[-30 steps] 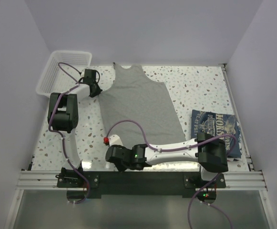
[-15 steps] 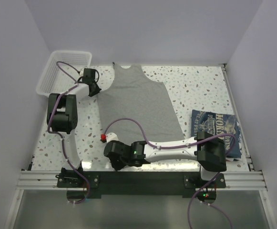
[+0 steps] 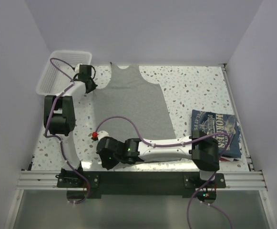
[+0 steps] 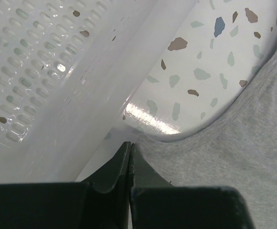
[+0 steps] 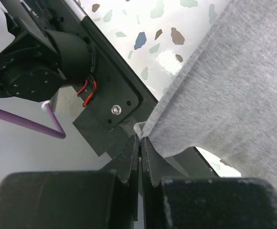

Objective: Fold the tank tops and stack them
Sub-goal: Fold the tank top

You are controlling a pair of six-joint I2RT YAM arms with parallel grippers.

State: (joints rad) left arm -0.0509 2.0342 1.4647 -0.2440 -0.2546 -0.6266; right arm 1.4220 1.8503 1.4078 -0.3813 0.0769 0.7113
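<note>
The light grey tank top point(image 3: 138, 102) lies spread on the speckled table, neck at the far side. My left gripper point(image 3: 91, 87) is shut on its left armhole edge, right beside the basket; in the left wrist view the gripper point(image 4: 129, 144) pinches the grey cloth point(image 4: 233, 157). My right gripper point(image 3: 106, 155) is shut on the top's near left hem corner at the table's front edge; in the right wrist view the gripper point(image 5: 141, 138) holds the corner of the cloth point(image 5: 243, 86) lifted. The folded navy tank top point(image 3: 214, 126) with white lettering lies at the right, with a sliver of red point(image 3: 230, 160) beneath it.
A white mesh basket point(image 3: 57, 71) stands at the far left corner, its wall point(image 4: 43, 57) close to my left fingers. The left arm's base point(image 5: 38, 62) and the black front rail point(image 3: 138, 179) lie on the near side of my right gripper.
Both grippers have moved to the left, each still holding the grey tank top, and the top has slid left with them across the table.
</note>
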